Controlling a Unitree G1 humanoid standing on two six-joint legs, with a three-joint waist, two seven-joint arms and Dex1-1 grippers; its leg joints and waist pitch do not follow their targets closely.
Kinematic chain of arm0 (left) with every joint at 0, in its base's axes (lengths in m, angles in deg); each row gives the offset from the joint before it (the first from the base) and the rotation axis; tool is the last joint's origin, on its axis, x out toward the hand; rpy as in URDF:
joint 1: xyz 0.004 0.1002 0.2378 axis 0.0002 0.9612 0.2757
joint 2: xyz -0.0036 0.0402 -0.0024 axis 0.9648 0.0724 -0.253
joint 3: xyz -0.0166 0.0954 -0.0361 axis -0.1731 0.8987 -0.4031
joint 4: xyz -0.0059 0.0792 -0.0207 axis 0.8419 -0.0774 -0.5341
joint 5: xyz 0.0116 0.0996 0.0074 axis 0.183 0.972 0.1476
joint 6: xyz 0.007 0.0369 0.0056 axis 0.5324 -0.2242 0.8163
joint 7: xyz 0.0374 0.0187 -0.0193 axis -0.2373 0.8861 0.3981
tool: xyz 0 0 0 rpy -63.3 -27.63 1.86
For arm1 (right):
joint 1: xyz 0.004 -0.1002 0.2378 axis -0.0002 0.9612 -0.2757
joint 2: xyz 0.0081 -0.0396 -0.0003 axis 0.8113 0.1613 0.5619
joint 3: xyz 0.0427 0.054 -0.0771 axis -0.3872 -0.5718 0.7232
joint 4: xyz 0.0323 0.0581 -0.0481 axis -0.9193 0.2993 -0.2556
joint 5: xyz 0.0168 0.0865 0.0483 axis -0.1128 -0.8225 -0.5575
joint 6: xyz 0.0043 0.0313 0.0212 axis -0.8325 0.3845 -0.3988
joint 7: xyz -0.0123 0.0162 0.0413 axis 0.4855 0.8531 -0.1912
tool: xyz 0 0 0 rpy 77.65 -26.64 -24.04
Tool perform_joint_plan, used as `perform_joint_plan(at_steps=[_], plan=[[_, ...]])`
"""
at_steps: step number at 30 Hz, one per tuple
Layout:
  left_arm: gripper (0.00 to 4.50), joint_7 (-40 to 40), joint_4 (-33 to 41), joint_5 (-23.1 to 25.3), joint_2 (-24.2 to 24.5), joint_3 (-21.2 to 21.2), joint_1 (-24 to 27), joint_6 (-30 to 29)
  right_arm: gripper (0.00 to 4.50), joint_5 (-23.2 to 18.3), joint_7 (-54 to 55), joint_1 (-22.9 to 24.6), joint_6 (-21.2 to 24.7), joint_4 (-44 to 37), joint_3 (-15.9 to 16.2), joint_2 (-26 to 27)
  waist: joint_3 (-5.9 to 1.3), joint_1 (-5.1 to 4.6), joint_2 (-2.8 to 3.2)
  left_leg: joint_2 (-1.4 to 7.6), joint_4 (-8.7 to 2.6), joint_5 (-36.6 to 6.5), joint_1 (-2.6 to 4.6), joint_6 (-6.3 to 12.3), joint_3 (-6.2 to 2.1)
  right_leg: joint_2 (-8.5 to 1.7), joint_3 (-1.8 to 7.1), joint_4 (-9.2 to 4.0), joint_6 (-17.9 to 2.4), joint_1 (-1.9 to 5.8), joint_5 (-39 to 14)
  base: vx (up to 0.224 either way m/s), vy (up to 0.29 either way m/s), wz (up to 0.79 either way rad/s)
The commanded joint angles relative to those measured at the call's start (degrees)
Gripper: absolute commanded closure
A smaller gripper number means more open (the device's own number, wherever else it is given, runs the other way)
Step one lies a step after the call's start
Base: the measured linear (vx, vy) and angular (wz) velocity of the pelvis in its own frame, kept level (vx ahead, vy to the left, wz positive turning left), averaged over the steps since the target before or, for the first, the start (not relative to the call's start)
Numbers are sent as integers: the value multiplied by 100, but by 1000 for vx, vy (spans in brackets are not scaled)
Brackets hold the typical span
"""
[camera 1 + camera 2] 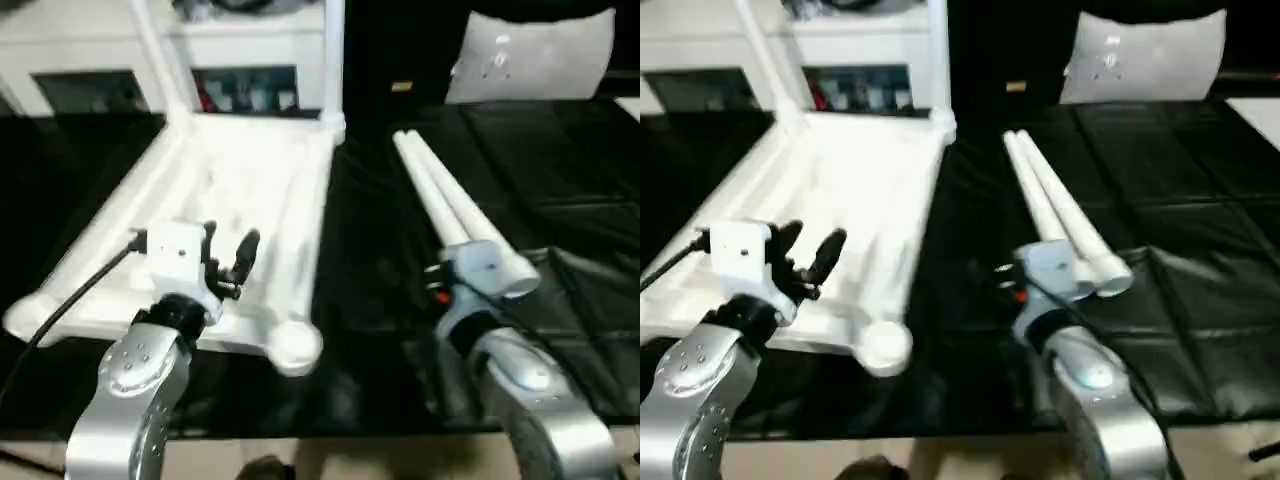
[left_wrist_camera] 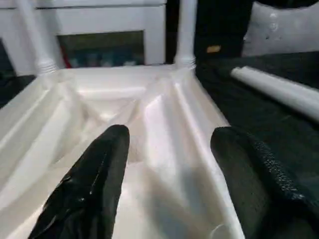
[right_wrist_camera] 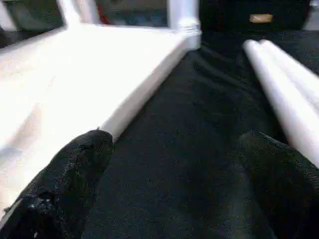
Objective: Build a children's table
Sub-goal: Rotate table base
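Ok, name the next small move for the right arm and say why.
Probably shift the right end effector sideways over the nearer loose leg and close on it. Its fingers stand open over bare black mat, holding nothing, with two loose legs lying just beside it. The upturned table top already has two legs standing in its far corners, and its near corner socket is empty.

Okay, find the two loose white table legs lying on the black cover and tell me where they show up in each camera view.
Left eye view: loose legs right of centre, running diagonally toward the right arm.
Right eye view: the same pair, centre.
Left wrist view: one leg at the right edge.
Right wrist view: both along the right side.
Shared landmark: the upright leg in the tabletop's far corner socket, between top and loose legs.
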Motion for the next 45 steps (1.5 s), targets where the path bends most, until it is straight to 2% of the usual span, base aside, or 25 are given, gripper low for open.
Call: perform_joint_plan(at_steps=[1,2,6,13,15,16,17,18,19,20,21,22,24,27,29,30,33,35,37,38,39,40,42,44,45], plan=[[128,-25,79,20,26,138,5,-119,0,160,89,-258,265,107,-34,-139,-217,-92,143,746,-1093,-2268,262,-554,-455,10,-155,69,-98,38,-180,-117,152,2],[128,-41,78,23,43,148,-17,-165,0,188,129,-404,401,199,-53,-182,-171,-103,88,562,-1169,-3889,271,-1488,-402,-160,-132,-116,208,54,-292,-114,84,6],[128,-113,76,-17,61,158,-98,-183,0,307,272,-822,710,507,-150,-297,-89,-95,-125,374,-756,-3844,457,-1120,-247,-634,138,-831,221,-119,-3525,-99,18,3],[128,240,138,-78,-174,41,-148,-399,0,8,105,-1364,893,633,-414,-240,-58,-228,-184,425,-1034,-3929,294,-1119,-217,-498,-8,-779,176,48,-2936,-95,-7,-9],[128,388,106,47,-236,52,-146,-413,0,1,89,-1286,955,512,-342,-237,-101,130,-88,-70,-1996,-3918,-700,-1408,-263,75,-346,502,-142,892,-1725,-155,-15,20],[128,440,91,88,-262,61,-143,-421,0,14,120,-1208,928,479,-339,-218,-204,112,-246,-70,-1877,-3313,-480,-1324,-212,-11,-189,383,-304,585,-1935,-120,-95,66],[128,477,74,119,-281,76,-143,-397,0,24,143,-1125,905,446,-345,-201,-137,-90,-613,-392,357,-1812,805,-1069,-229,-930,-165,-1335,-808,-613,-4421,257,-148,88],[128,496,61,129,-299,94,-143,-392,0,21,179,-1033,888,402,-381,-165,166,-290,-446,-131,975,-1228,519,-204,-95,-1237,-237,-1422,-1952,-337,-4936,257,-148,88],[128,518,38,138,-326,133,-144,-411,0,22,273,-872,929,299,-468,-98,173,-161,-348,27,1095,-1461,178,-160,-129,-1319,-236,-1243,-2386,212,-4568,289,-43,57],[128,522,27,154,-327,177,-135,-430,0,-24,309,-753,1030,197,-559,-27,77,-189,-327,223,651,-2878,964,-373,-106,-724,-419,-1064,-1950,-134,-3334,-117,-41,26],[128,522,27,154,-327,177,-135,-430,0,-24,309,-753,1030,197,-559,-27,118,-280,-65,1164,-670,-4311,972,-683,-867,-56,-800,47,-362,-429,-1716,-117,-41,26],[128,530,18,160,-351,213,-130,-415,0,-43,256,-590,1051,50,-553,-76,-83,-134,59,1628,-1222,-4787,638,-805,-1136,-60,-472,883,312,-219,-1003,-160,-86,9],[128,532,-1,152,-387,253,-129,-400,0,-34,206,-393,1069,-118,-536,-149,-89,-200,206,1298,-959,-3607,596,-453,-792,-66,-431,914,496,-444,-338,-61,-37,0],[128,550,-85,200,-392,407,-127,-369,0,33,176,27,1064,-463,-497,-285,-155,-197,-227,619,-736,-3252,474,170,-466,-418,-9,-32,681,81,-151,-14,-34,-10],[128,597,-110,210,-448,383,-124,-401,0,38,175,149,1038,-568,-480,-299,-258,-50,-455,328,-342,-867,155,34,-311,-920,411,-627,1247,226,-1526,-27,-122,-16],[128,613,-115,213,-464,373,-123,-416,0,41,180,176,1034,-596,-477,-295,-258,-50,-455,328,-342,-867,155,34,-311,-920,411,-627,1247,226,-1526,-26,-131,-11],[128,588,-129,247,-428,416,-120,-371,0,34,211,246,947,-674,-493,-249,-339,-325,-301,695,-801,133,401,238,-459,-190,-161,-335,-1087,180,355,27,-103,-1],[128,559,-118,265,-388,462,-83,-338,0,19,248,290,896,-749,-487,-220,-393,-435,-127,1169,-973,825,645,1550,-789,-174,-323,-82,-1670,-52,251,61,-156,4],[128,540,-108,183,-453,408,-13,-273,0,36,274,302,816,-757,-456,-204,-402,-462,-189,1358,-996,1075,654,2408,-770,-261,-257,41,-1597,-160,-68,47,-187,6],[128,546,-79,195,-447,404,13,-310,0,46,275,305,782,-745,-432,-202,-437,-471,-341,1090,-854,967,523,2568,-678,-393,-76,-96,-1940,-38,260,21,-187,4],[128,555,-58,211,-439,407,28,-344,0,57,270,309,761,-737,-417,-198,-472,-326,-655,-169,183,41,-4,2077,67,-362,179,-789,-2299,382,753,21,-187,4],[128,542,-30,210,-417,408,47,-360,0,71,265,314,735,-730,-402,-189,-601,-188,-657,-316,550,-609,-73,1576,292,-460,249,-772,-2374,592,914,14,-170,-2],[128,455,61,133,-376,392,131,-276,0,72,233,356,675,-718,-352,-162,-238,-55,-613,-205,289,-220,18,193,191,-565,4,-944,472,332,431,-2,-195,-9],[128,427,139,93,-363,387,204,-250,0,81,210,396,639,-712,-320,-153,-256,23,-390,249,-177,-177,15,568,-91,-779,120,-1079,1866,495,-271,-15,-151,-10],[128,430,164,97,-361,389,242,-259,0,83,203,408,623,-705,-311,-158,-207,-125,-350,933,-611,-507,28,1051,-542,-562,-89,-753,2099,407,-426,-14,-124,-10]])
